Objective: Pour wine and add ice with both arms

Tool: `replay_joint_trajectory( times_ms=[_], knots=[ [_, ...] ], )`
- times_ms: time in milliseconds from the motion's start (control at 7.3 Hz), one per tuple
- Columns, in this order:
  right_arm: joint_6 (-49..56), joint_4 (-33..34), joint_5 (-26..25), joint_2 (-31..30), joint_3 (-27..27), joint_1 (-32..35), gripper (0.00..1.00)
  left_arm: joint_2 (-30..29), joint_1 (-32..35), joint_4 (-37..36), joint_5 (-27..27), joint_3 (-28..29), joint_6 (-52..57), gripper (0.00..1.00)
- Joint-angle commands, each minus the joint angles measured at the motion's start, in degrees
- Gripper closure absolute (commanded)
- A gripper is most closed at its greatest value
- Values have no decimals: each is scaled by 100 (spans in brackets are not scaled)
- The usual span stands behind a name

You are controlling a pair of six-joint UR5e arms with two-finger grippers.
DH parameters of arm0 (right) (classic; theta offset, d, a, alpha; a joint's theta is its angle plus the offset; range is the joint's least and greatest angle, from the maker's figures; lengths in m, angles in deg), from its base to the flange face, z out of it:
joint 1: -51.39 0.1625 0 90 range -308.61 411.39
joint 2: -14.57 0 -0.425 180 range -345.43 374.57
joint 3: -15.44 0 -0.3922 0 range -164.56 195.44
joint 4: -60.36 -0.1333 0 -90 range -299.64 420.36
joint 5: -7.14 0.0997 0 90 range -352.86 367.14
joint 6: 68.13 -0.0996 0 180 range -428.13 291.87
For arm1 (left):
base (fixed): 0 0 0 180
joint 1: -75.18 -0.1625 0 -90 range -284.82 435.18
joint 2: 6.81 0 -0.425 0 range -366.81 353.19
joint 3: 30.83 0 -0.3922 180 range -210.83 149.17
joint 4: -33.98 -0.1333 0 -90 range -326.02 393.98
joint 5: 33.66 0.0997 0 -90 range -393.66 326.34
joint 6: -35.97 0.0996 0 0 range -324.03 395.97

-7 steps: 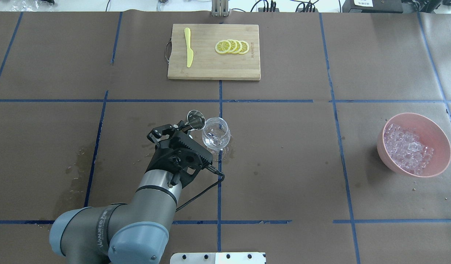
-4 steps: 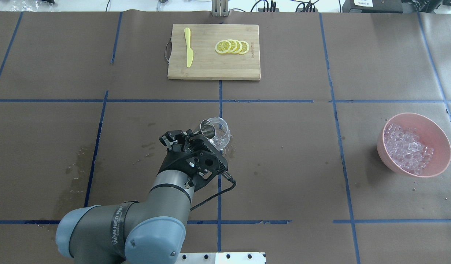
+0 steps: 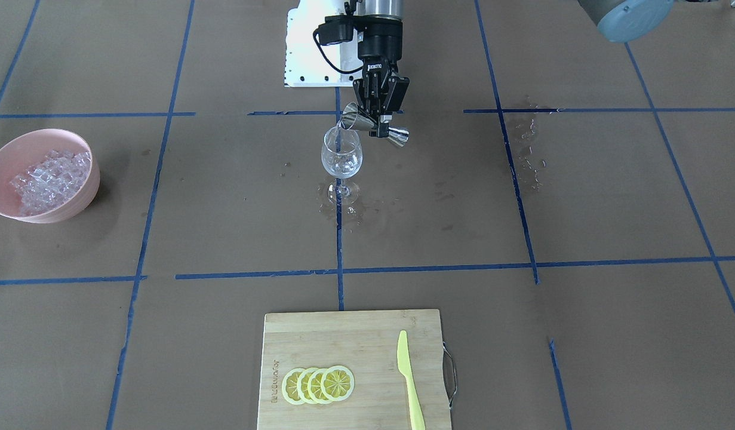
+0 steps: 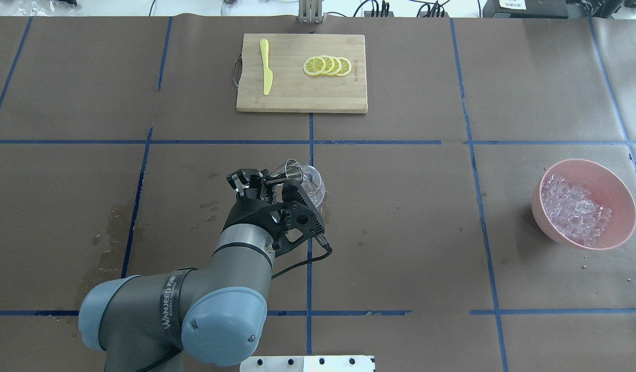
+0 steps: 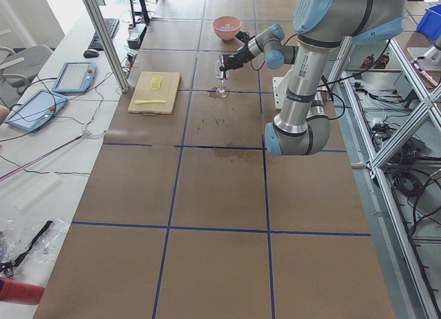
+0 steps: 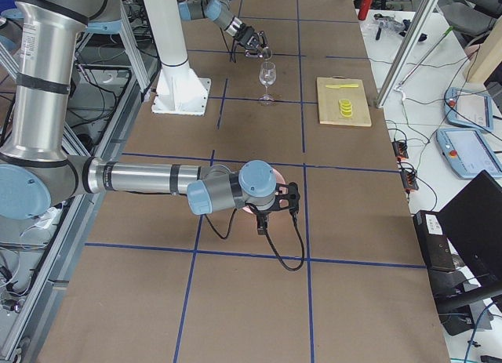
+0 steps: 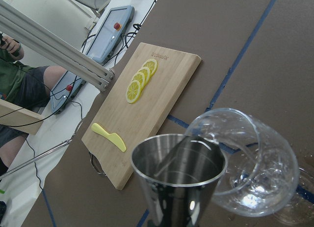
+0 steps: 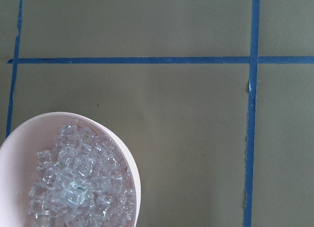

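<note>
**Desk:** What does the surface look like from your end?

**Me:** I see a table [image 3: 582, 197] covered in brown paper and gridded with blue tape [image 3: 439, 267]. There are wet patches [image 3: 525, 149] on the robot's left side and around the foot of the wine glass [image 3: 342, 158]. A wooden cutting board [image 3: 355, 334] sits at the operators' edge with four overlapping lemon slices [image 3: 318, 384] and a yellow knife [image 3: 410, 382]. Past that edge I see a white bench with teach pendants [image 5: 72, 76] and cables.

**Desk:** And the grippers?

**Me:** The left gripper [image 3: 379, 126] is clamped on the waist of a steel jigger [image 3: 358, 122]. The jigger is tipped close to level, with one mouth at the rim of the upright glass. My left wrist camera looks at that cup's open mouth, right against the glass. The right gripper [image 6: 276, 202] shows only in the side view, hanging beside the pink bowl [image 3: 86, 194]. It is open.

**Desk:** Where are the wine and the ice?

**Me:** I can't make out the wine for certain. The glass glints low in its bowl, but I can't say that is liquid. The ice [image 3: 45, 179] is heaped in the pink bowl on the robot's right side, well apart from the left gripper. It fills the lower corner of my right wrist camera.
</note>
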Motion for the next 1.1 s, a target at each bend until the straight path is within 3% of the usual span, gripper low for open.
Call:
replay_joint_trajectory(
  times_ms=[0, 685, 959],
  knots=[
    [-3, 0, 0, -3, -8, 0, 0, -3, 85, -38, 8, 23, 379, 100],
    [-12, 0, 0, 6, -17, 0, 0, -405, 94, -984, 26, 67, 1800, 100],
    [-12, 0, 0, 6, -17, 0, 0, -460, 94, -1049, 35, 84, 2188, 100]
  ],
)
